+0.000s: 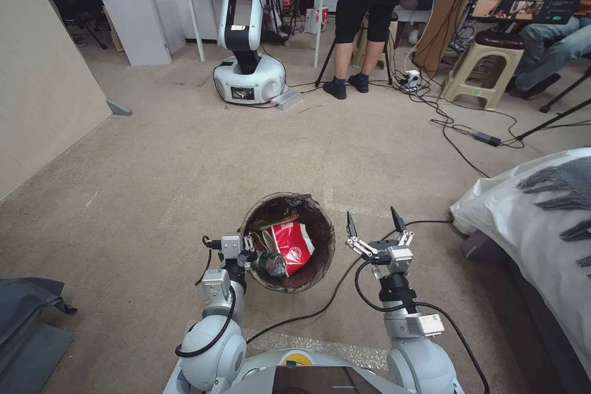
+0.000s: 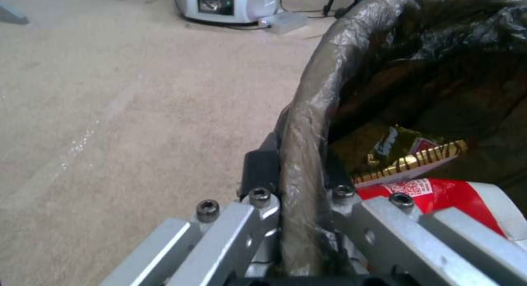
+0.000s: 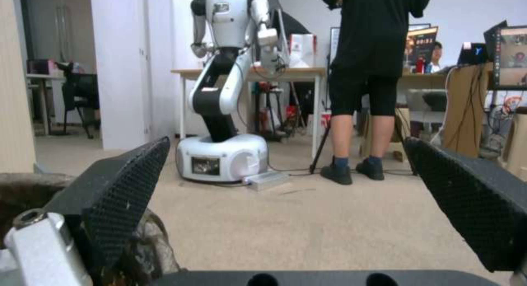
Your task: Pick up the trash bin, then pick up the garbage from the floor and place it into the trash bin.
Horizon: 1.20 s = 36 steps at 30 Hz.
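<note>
My left gripper (image 2: 299, 220) had its jaws pinching the bin (image 1: 288, 242) by the rim: in the left wrist view one jaw sat outside the bag-covered lip and the other inside it, the plastic squeezed between them. In the head view that grip was on the bin's left side, right in front of my base. I could not tell from any view whether the bin hung clear of the floor (image 1: 184, 160) or rested on it.

My right gripper (image 1: 377, 228) hovered just beside the bin's right side, jaws spread wide and holding nothing, pointing out across the carpet.

Inside the bin I saw a red-and-white packet (image 1: 294, 246), a bottle (image 1: 271, 263) and, in the left wrist view, a yellow wrapper (image 2: 409, 158) above the packet.

I judged the task close to done: the bin was in my grasp, several pieces of garbage were already in it, and the stretch of floor I could see ahead carried no loose litter, only cables (image 1: 455, 129) far off toward the stool (image 1: 486, 68). Whether anything remained outside my view, I could not say.
</note>
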Motion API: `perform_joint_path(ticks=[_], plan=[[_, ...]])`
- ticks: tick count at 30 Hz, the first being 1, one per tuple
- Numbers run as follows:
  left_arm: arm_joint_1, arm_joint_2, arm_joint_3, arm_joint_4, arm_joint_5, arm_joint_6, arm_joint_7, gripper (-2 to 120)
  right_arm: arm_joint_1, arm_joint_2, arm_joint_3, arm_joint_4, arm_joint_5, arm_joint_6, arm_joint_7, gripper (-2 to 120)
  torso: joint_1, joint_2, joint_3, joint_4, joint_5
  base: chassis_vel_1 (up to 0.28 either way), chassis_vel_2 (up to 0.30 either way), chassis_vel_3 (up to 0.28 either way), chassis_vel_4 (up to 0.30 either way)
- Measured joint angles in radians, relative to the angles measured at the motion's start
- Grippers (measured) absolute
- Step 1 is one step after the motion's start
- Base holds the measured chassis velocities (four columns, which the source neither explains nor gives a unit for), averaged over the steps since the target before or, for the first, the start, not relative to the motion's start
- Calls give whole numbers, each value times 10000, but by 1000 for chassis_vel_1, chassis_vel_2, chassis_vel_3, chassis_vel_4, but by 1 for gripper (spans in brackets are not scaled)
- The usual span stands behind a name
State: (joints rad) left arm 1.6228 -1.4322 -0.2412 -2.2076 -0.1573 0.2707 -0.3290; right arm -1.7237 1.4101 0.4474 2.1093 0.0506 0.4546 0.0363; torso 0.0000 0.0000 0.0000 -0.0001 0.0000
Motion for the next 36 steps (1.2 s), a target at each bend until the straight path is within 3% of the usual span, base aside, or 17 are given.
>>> perform_joint_path(ticks=[6, 16, 36], plan=[[-11, 47, 40, -17, -1066, 855, -218, 3, -2, 10, 1, 4, 0, 37, -5, 100, 0, 0, 0, 0, 0, 0, 0, 0, 0], [-58, 147, -168, 121, -1763, 2431, -614, 3, -1, 93, -8, -55, -25, 167, -35, 100, 0, 0, 0, 2, 0, 0, 0, 0, 0], [-549, 90, -700, 1075, -1989, 2539, -768, 3, -65, 133, 4, -73, -58, 320, -114, 100, 0, 1, -1, 3, 3, 0, 0, 0, 0]])
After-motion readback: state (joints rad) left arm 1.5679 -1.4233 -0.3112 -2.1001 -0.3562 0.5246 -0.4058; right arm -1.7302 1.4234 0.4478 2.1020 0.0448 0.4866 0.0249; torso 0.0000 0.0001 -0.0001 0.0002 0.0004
